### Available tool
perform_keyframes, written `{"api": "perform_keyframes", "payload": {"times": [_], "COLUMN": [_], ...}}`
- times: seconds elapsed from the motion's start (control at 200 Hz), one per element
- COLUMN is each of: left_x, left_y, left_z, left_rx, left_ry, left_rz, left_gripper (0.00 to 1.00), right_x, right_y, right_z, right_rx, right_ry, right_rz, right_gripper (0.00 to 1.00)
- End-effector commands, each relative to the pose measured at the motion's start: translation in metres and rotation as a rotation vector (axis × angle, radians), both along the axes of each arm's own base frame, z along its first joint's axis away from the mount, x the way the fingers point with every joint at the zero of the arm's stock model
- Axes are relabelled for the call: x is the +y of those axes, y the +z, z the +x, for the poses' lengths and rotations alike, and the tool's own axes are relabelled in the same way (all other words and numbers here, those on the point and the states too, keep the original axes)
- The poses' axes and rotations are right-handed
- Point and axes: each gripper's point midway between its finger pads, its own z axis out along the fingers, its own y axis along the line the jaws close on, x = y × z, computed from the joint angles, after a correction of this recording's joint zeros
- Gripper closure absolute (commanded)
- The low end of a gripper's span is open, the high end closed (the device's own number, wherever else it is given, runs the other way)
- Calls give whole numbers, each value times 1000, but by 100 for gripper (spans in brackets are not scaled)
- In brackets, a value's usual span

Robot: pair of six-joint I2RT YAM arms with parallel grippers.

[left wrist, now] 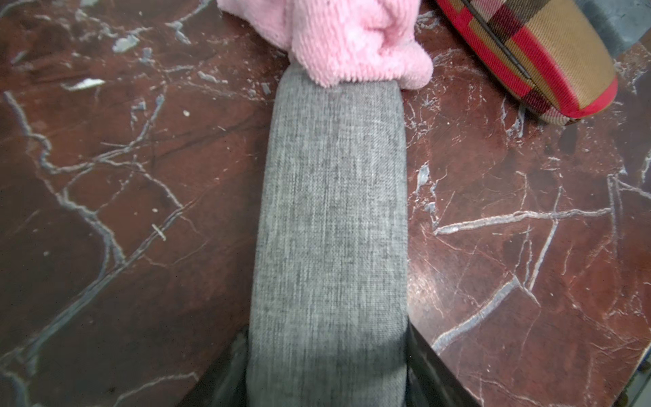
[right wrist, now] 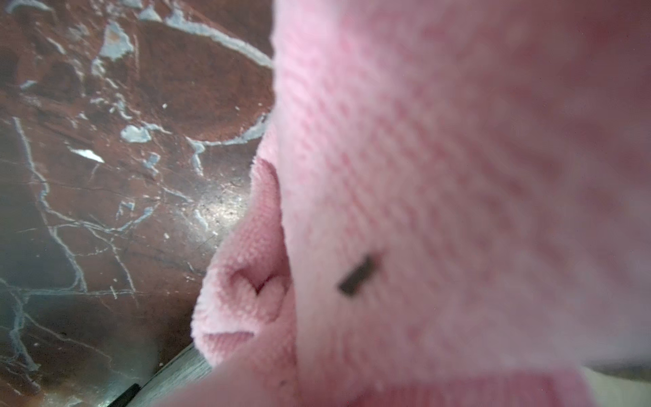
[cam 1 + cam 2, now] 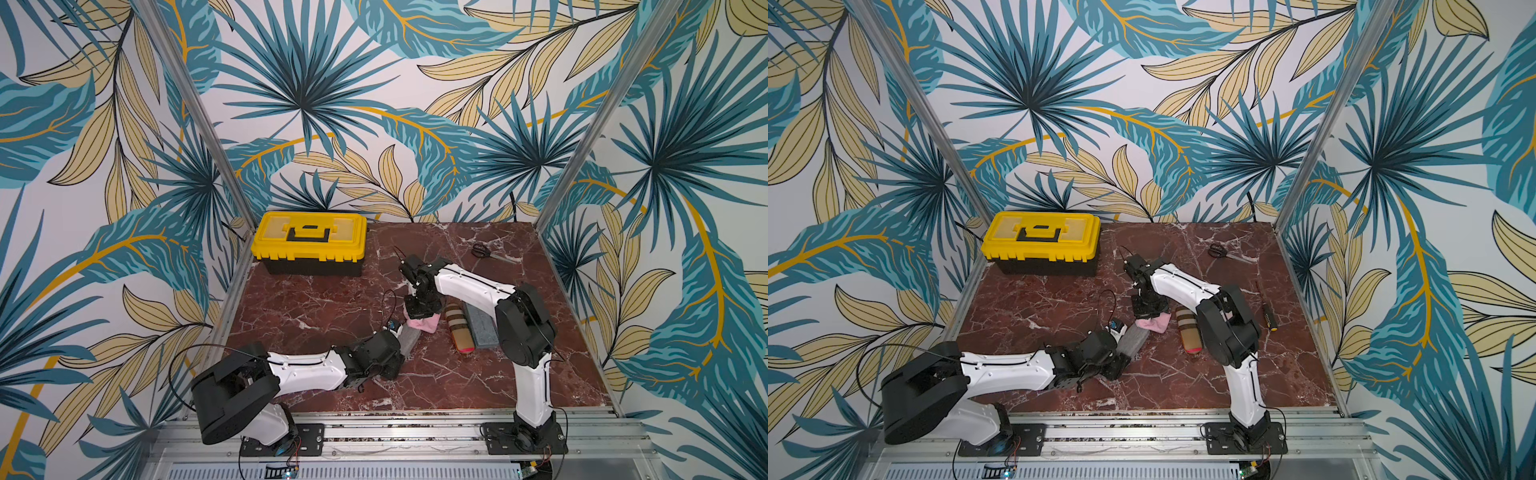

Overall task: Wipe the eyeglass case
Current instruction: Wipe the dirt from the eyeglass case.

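Observation:
The eyeglass case [image 1: 331, 211] is a long grey fabric case, lying near the table's middle in both top views [image 3: 409, 338] [image 3: 1133, 338]. My left gripper [image 3: 400, 352] is shut on its near end, with a dark finger [image 1: 424, 359] pressed against each side. A pink cloth [image 3: 424, 323] [image 1: 352, 38] rests bunched on the case's far end. My right gripper [image 3: 422, 312] points down and is shut on the cloth. In the right wrist view the cloth [image 2: 440, 176] fills most of the picture and hides the fingers.
A plaid red and tan case [image 3: 459, 328] [image 1: 535, 53] and a flat blue-grey case [image 3: 480, 328] lie just right of the cloth. A yellow toolbox [image 3: 309, 239] stands at the back left. Scissors [image 3: 482, 251] lie at the back right, a screwdriver [image 3: 1268, 311] at the right.

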Motion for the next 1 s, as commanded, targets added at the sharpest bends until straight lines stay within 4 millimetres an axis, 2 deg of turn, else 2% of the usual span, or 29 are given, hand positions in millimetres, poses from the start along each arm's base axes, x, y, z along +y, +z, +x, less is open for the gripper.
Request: {"api": "perform_keyframes", "payload": {"times": [0.0, 0.12, 0.24, 0.331, 0.521, 0.601, 0.731, 0.816, 0.886, 0.997], "left_x": [51, 49, 47, 44, 37, 37, 36, 36, 36, 37], "left_y": [-49, -50, -51, -51, -51, -51, -51, -51, -51, -51], "left_z": [-17, -16, -14, -13, -12, -12, -13, -12, -12, -13], "left_rx": [130, 133, 139, 140, 140, 143, 145, 145, 145, 150], "left_ry": [103, 105, 94, 88, 48, 37, 32, 29, 28, 28], "left_rz": [211, 209, 228, 232, 237, 240, 241, 242, 242, 248], "left_gripper": [55, 55, 54, 55, 55, 55, 55, 55, 55, 55], "right_x": [-34, -48, -37, -16, 27, 41, 76, 96, 99, 76], "right_y": [-15, -18, -23, -24, -7, 0, 5, 5, 3, 1], "right_z": [-26, -17, -19, -29, -56, -73, -109, -122, -119, -90], "right_rx": [93, 82, 112, 134, 154, 169, 225, 266, 272, 215], "right_ry": [-71, -129, -134, -132, -134, -131, -102, -103, -109, -111], "right_rz": [-95, -88, -32, 90, 323, 384, 484, 556, 566, 482], "right_gripper": [100, 100, 100, 100, 100, 100, 100, 100, 100, 100]}}
